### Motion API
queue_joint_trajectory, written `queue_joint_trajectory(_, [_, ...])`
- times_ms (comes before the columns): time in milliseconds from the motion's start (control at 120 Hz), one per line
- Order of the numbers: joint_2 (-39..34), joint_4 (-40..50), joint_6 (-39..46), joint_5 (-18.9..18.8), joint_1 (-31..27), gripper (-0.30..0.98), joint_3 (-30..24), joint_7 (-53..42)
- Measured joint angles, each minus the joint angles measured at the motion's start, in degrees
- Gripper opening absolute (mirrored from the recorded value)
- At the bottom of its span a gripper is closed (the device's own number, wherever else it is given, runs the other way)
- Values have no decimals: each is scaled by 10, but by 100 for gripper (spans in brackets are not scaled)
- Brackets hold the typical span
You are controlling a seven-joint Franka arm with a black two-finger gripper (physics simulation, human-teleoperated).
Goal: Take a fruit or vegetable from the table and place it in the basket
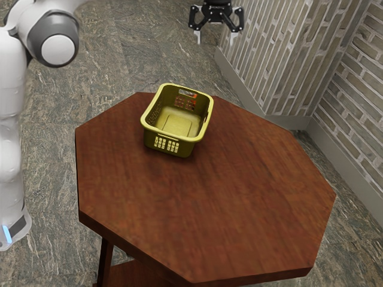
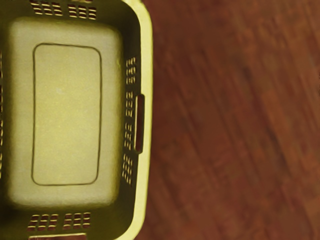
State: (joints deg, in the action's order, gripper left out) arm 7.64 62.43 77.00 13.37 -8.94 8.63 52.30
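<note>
My gripper (image 1: 215,39) is high at the top of the exterior view, its two fingers spread wide with nothing between them. The yellow-green basket (image 1: 171,147) stands upright near the table's far edge, lower than the gripper and toward the exterior view's left. Looking down in the wrist view, the basket (image 2: 67,115) shows a bare floor. Some orange-red colour shows through the slot and holes of its far wall in the exterior view; I cannot tell what it is. No fruit or vegetable can be made out.
The eight-sided wooden table (image 1: 227,203) extends from the basket toward the exterior view's right and front. A brick wall (image 1: 287,54) rises behind it. The arm's white links (image 1: 51,36) are at the exterior view's upper left.
</note>
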Motion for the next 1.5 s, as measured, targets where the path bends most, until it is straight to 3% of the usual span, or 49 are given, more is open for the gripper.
queue_joint_trajectory(275, [5,5,13,5,-1,68,8,86])
queue_joint_trajectory(500, [41,12,35,27,-4,68,95,129])
queue_joint_trajectory(683, [47,84,68,29,-27,68,107,133])
queue_joint_trajectory(1175, [43,149,188,-22,2,68,89,-24])
queue_joint_trajectory(1500, [68,186,231,-34,-19,67,94,-145])
